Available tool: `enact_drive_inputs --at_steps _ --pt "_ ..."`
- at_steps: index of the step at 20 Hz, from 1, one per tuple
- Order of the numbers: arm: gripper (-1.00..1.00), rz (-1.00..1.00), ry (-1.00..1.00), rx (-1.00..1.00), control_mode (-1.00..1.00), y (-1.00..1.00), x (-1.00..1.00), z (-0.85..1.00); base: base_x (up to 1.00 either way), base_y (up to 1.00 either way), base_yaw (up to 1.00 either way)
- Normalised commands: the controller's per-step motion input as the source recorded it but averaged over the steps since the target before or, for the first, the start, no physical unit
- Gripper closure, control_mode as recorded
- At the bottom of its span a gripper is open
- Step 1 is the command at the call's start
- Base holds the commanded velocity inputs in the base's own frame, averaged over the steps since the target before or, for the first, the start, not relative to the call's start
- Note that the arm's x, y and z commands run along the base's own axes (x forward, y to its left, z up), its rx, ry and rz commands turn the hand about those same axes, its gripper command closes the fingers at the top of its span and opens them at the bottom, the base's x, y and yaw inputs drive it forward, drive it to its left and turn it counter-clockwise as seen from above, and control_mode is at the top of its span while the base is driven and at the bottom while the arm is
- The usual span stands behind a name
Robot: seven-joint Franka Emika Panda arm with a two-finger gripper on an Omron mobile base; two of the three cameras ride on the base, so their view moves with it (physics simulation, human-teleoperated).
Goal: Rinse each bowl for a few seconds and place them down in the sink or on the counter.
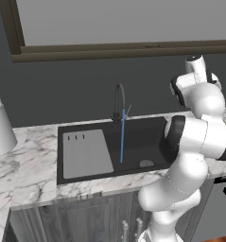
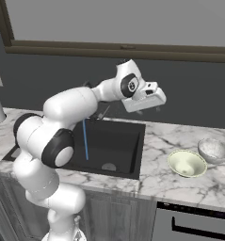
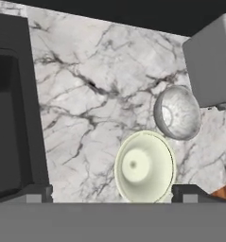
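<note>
Gripper [image 2: 154, 100]: we see it held high above the counter's right stretch, just past the sink's right edge, pointing down; its two dark fingertips [image 3: 39, 193] stand wide apart with nothing between them — empty.
Cream bowl [image 3: 143, 166]: upright on the counter, right of the sink; in the hand view it sits low in the frame, between the two fingertips, closer to the right-hand one.
Grey bowl [image 3: 177, 112]: just beyond the cream bowl and to its right, the rims near or touching — we cannot tell which.
Key relation: the cream bowl lies almost straight below the open fingers, slightly off toward the right tip; being round, it has no long axis, so we judge any rim section serves for a pinch.
Counter [image 2: 180, 188]: white marble with grey veins, carrying both bowls.
Sink [image 1: 133, 142]: black basin, well left of the bowls; a thin blue stream [image 1: 122, 142] falls from the faucet [image 1: 120, 101] — water running.
Step in hand: we judge this the descent toward the first bowl; neither bowl is rinsed yet.
Risk: closing near the grey bowl's side could nudge it.
</note>
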Motion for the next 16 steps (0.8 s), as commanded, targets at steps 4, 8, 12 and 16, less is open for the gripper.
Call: enact_drive_inputs --at_steps 4,8,12,16 --pt "-1.0 -0.02 0.15 0.0 -1.0 -0.16 -0.12 -0.13 0.0 0.0 0.0" --pt "-1.0 -0.01 0.1 0.02 -1.0 -0.22 -0.14 -0.13 0.0 0.0 0.0" --pt "-1.0 -0.02 0.06 0.06 -1.0 -0.21 -0.12 -0.14 0.0 0.0 0.0" --pt "-1.0 -0.01 0.05 0.08 -1.0 -0.24 -0.09 -0.13 0.0 0.0 0.0"
